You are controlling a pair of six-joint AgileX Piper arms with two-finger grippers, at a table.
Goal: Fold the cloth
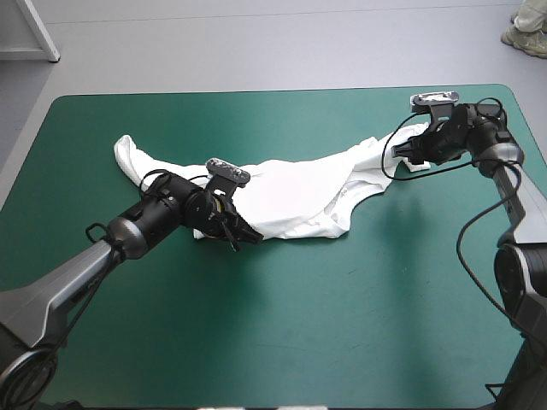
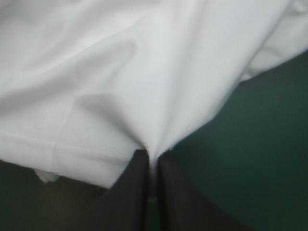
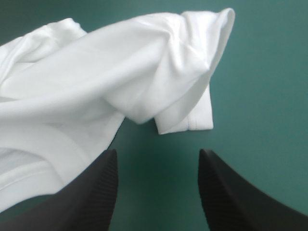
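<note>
Left pincer (image 2: 152,156), clamped on T-shirt (image 2: 144,72) (wrist view)

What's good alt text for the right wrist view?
The right claw is open, its black fingers apart with only teal-green cover between them. Just ahead is a bunched end of the white T-shirt, a hemmed fold nearest the gap; the rest trails off past one finger.
</note>
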